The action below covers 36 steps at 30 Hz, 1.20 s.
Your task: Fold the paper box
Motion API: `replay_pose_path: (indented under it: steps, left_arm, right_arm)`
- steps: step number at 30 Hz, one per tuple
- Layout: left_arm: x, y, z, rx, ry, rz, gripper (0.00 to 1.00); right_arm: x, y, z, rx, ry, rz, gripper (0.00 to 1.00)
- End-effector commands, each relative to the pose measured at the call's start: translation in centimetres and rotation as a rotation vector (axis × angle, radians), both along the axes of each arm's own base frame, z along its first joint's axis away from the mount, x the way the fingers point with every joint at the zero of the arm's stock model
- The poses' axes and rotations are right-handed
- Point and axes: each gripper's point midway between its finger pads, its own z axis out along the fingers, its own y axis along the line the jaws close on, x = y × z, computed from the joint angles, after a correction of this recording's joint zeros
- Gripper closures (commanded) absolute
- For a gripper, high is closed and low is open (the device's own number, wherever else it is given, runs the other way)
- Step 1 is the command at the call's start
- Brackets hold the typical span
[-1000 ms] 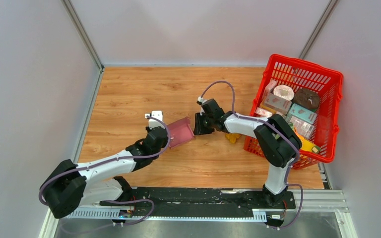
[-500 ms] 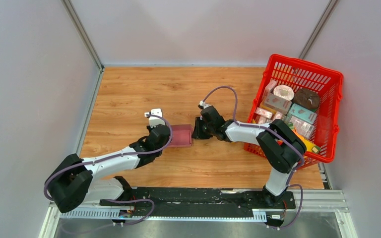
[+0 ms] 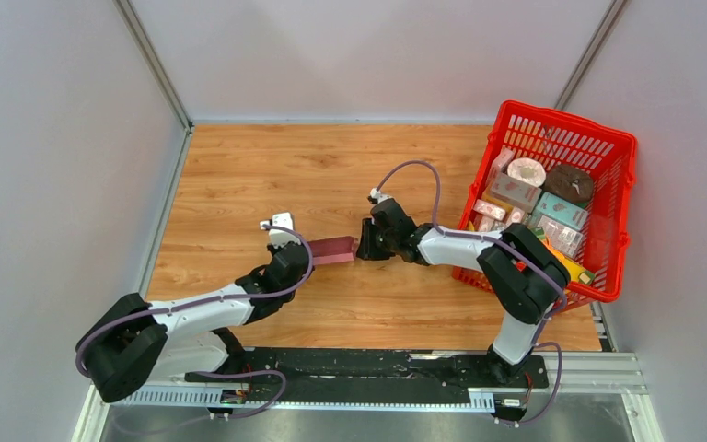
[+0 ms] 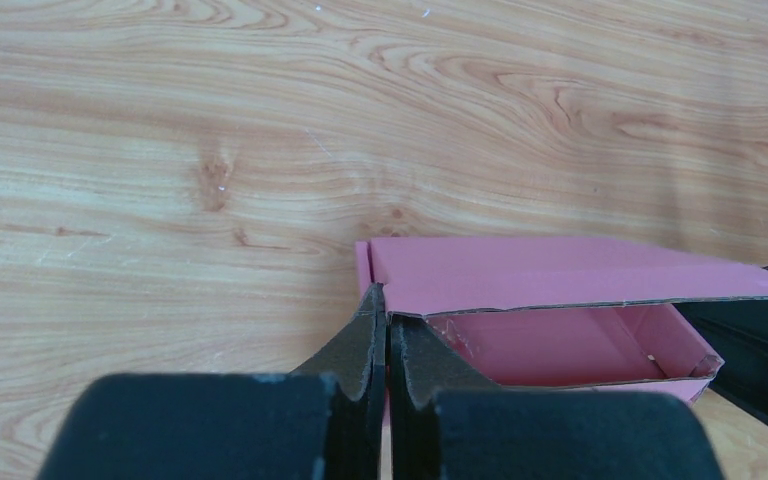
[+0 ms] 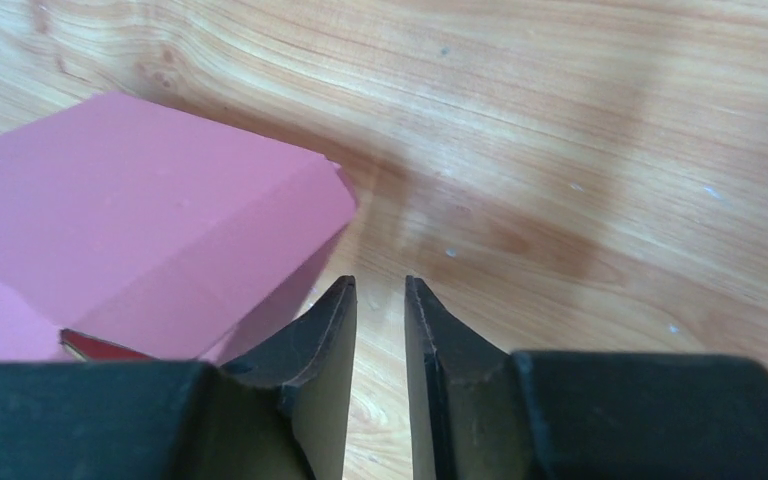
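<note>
- The pink thin-cardboard paper box (image 3: 333, 250) is at the middle of the light wooden table (image 3: 239, 175), between the two grippers, with one long side open.
- The left gripper (image 4: 388, 335) is clenched on the box's near wall.
- The right gripper (image 5: 380, 300) is just beside the box's other end, fingers slightly apart, grasping nothing.

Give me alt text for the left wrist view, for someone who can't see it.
The left gripper, jaws shut, pinches the corner edge of an open pink box, its hollow inside facing the camera. A wooden table fills the background.
</note>
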Motion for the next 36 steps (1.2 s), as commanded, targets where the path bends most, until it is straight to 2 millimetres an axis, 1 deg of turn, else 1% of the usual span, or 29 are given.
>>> replay_pose_path:
  steps: [1, 3, 4, 5, 6, 7, 9, 10, 11, 14, 16, 18, 23, 24, 28, 30, 33, 35, 36]
  left_arm:
    - [-1.1, 0.5, -0.9, 0.015, 0.034, -0.013, 1.00]
    - [-1.1, 0.5, -0.7, 0.016, 0.031, -0.016, 1.00]
    - [-1.1, 0.5, -0.5, 0.016, 0.027, -0.018, 1.00]
    - [-1.2, 0.5, -0.5, 0.017, 0.027, -0.019, 1.00]
    - [-1.1, 0.5, -0.4, 0.019, 0.025, -0.020, 1.00]
    - [-1.1, 0.5, 0.0, 0.017, 0.020, -0.022, 1.00]
    - [-1.0, 0.5, 0.2, 0.021, 0.017, -0.021, 1.00]
    - [-1.0, 0.5, 0.2, 0.022, 0.016, -0.020, 1.00]
    - [-1.0, 0.5, 0.3, 0.021, 0.014, -0.021, 1.00]
    - [-1.0, 0.4, 0.3, 0.026, 0.020, -0.029, 1.00]
    - [-1.0, 0.2, 0.3, 0.022, 0.024, -0.033, 1.00]
    - [-1.0, 0.1, 0.2, 0.019, 0.025, -0.033, 1.00]
    - [-0.9, 0.1, 0.4, 0.019, 0.020, -0.033, 1.00]
    - [-1.0, 0.1, 0.5, 0.018, 0.019, -0.035, 1.00]
    - [-1.0, 0.1, 0.6, 0.016, 0.015, -0.038, 1.00]
    - [-1.0, 0.0, 0.6, 0.014, 0.014, -0.039, 1.00]
    - [-1.0, 0.0, 0.6, 0.012, 0.016, -0.039, 1.00]
    - [-1.0, -0.1, 0.7, 0.006, 0.014, -0.040, 1.00]
    - [-1.0, -0.1, 0.7, 0.006, 0.014, -0.041, 1.00]
  right_arm:
    - [1.4, -1.6, 3.6, -0.094, -0.138, 0.011, 0.71]
    - [1.4, -2.3, 4.0, -0.148, -0.191, 0.071, 0.71]
    - [1.1, -2.7, 4.6, -0.151, -0.218, 0.086, 0.71]
    - [0.8, -2.4, 5.0, -0.135, -0.237, 0.117, 0.71]
    - [0.9, -2.6, 5.4, -0.143, -0.277, 0.142, 0.71]
    - [0.1, -1.9, 6.2, -0.101, -0.311, 0.192, 0.71]
    - [0.1, -1.6, 7.0, -0.104, -0.382, 0.223, 0.67]
    - [-0.2, -1.2, 7.6, -0.102, -0.415, 0.243, 0.65]
    - [0.1, -0.6, 8.4, -0.087, -0.452, 0.253, 0.64]
    - [0.2, 0.3, 9.5, -0.086, -0.507, 0.275, 0.62]
    - [-0.1, 0.9, 9.3, -0.092, -0.521, 0.303, 0.62]
    - [-0.2, 1.4, 9.2, -0.093, -0.547, 0.308, 0.59]
    - [1.3, 0.7, 8.2, -0.202, -0.605, 0.269, 0.56]
    - [1.4, 0.6, 7.7, -0.216, -0.602, 0.271, 0.55]
    - [1.4, 1.1, 7.4, -0.217, -0.612, 0.295, 0.56]
    - [1.3, 1.8, 7.5, -0.189, -0.623, 0.306, 0.57]
    - [1.0, 2.7, 7.5, -0.168, -0.621, 0.305, 0.65]
    - [1.0, 3.1, 7.7, -0.168, -0.635, 0.286, 0.72]
    - [0.7, 3.7, 8.2, -0.153, -0.654, 0.283, 0.73]
